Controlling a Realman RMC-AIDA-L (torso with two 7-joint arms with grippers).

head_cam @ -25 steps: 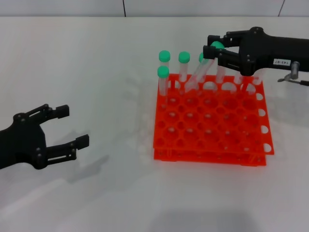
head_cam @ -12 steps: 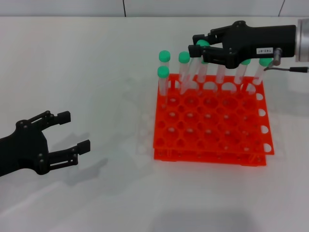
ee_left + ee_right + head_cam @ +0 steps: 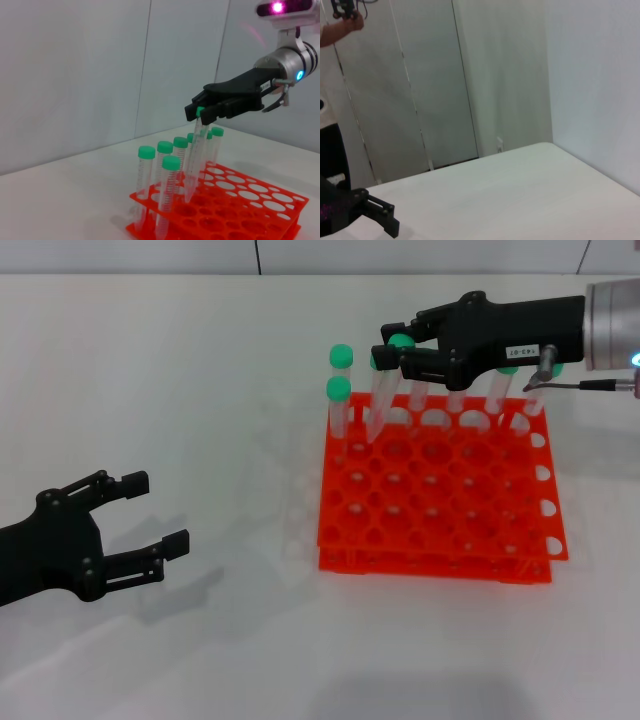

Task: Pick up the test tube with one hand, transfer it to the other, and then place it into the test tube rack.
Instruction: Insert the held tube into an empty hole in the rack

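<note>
White and matte, the table [image 3: 200, 390] carries a bright orange-red plastic test tube rack [image 3: 435, 495], a grid of round holes in two tiers, on the robot's right side. Several clear green-capped tubes [image 3: 340, 390] stand upright in its far rows. Above the far edge of the rack, the right gripper [image 3: 392, 352], black with a small white label on its wrist, pinches a slim clear plastic test tube [image 3: 195, 150] just under its round green cap. That tube hangs tilted, its lower tip reaching down among the rack's holes; whether it touches the rack cannot be told. Well apart, low on the left, the left gripper [image 3: 152, 512] hangs black above the bare table with its two fingers spread and nothing between them. Grey wall panels [image 3: 100, 65] close the background.
</note>
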